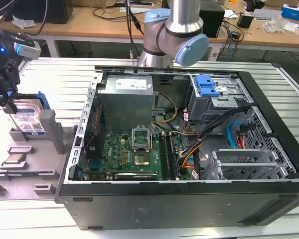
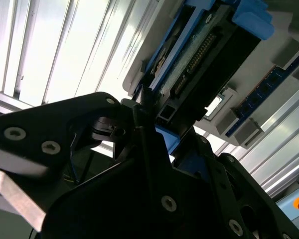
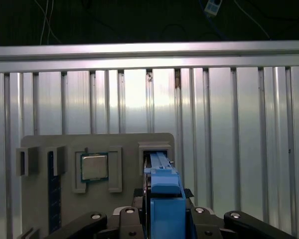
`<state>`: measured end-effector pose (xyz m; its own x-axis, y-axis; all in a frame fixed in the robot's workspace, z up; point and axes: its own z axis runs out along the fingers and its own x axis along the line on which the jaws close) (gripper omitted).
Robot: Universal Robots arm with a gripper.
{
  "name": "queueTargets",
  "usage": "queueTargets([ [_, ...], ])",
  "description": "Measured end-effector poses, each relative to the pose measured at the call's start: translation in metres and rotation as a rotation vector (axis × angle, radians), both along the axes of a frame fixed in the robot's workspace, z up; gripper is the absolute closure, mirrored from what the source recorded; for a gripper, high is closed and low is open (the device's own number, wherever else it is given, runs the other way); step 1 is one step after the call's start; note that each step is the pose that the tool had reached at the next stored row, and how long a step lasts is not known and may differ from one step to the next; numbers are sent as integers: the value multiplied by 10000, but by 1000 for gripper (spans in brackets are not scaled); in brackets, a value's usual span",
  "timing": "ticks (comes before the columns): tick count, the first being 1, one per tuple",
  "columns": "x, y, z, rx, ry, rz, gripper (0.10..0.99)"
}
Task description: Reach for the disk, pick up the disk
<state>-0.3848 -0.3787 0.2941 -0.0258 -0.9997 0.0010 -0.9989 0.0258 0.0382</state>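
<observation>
The disk (image 1: 29,118) stands on edge in a slot of the grey holder plate (image 1: 27,174) at the exterior view's left. It is silver with a white-and-blue label and sits in a bright blue bracket. My gripper (image 1: 11,102) is right at the disk's near end, coming from above. In the first wrist view the disk's blue bracket edge (image 3: 164,204) runs between the two black fingers (image 3: 139,193), which sit tight against its sides. The second wrist view shows a thin black finger (image 2: 143,117) pressed on the disk (image 2: 204,55) at its connector end.
A small square CPU chip (image 3: 94,167) and a blue memory strip (image 3: 51,194) lie in other pockets of the holder plate (image 3: 124,144). An open black computer case (image 1: 269,164) stands to the exterior view's right of the plate. Ribbed metal tabletop (image 3: 229,149) surrounds it.
</observation>
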Motion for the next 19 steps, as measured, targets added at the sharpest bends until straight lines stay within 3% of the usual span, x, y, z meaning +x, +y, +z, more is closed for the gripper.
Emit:
queueTargets([
  [19, 4, 2, 374, -2, 1, 1, 718],
])
